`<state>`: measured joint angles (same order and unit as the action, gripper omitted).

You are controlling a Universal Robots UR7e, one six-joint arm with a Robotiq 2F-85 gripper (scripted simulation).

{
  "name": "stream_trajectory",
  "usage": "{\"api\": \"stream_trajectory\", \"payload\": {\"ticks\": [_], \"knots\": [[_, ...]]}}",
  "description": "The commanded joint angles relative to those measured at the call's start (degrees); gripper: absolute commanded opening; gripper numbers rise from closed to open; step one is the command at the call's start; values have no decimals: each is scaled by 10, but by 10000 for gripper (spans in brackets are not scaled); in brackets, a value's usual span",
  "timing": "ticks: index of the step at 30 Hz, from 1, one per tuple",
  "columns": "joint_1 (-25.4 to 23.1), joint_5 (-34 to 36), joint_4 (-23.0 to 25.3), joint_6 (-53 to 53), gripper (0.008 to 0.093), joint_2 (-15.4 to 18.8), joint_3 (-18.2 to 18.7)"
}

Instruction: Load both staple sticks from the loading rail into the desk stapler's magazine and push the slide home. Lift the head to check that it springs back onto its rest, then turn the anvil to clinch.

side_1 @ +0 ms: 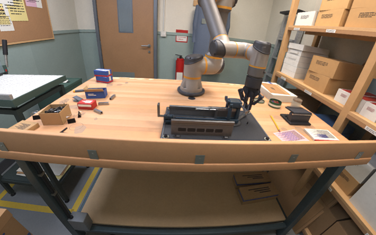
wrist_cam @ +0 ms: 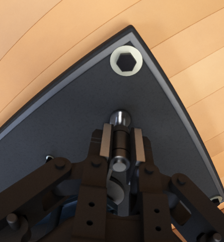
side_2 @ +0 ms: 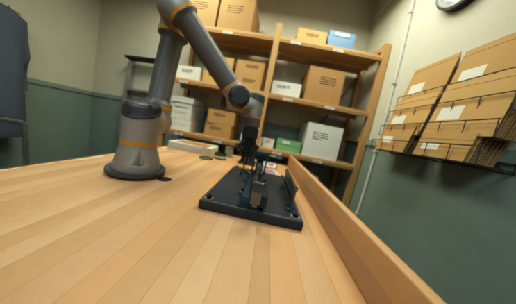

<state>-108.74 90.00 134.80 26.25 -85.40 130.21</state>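
Observation:
The desk stapler [side_1: 201,112] stands along a dark base plate [side_1: 215,128], with the slotted loading rail [side_1: 201,127] in front of it. My gripper [side_1: 248,108] is at the stapler's right end, behind its blue head [side_1: 232,103], low over the plate. In the wrist camera my gripper [wrist_cam: 122,143] is closed around a small dark cylindrical handle [wrist_cam: 121,146] with metal ends, above the plate's corner. No staple sticks are visible on the rail.
A wooden shelving unit [side_1: 344,64] loaded with boxes stands on the right. A small black block [side_1: 296,114], a pencil [side_1: 275,123] and paper cards [side_1: 306,135] lie right of the plate. Staple boxes and clutter [side_1: 78,102] sit on the table's left.

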Motion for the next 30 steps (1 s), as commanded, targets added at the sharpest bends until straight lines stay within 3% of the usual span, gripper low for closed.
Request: {"api": "stream_trajectory", "payload": {"ticks": [1,30], "knots": [[1,0,0,1,80,-2,1],[25,0,3,25,80,-44,46]]}}
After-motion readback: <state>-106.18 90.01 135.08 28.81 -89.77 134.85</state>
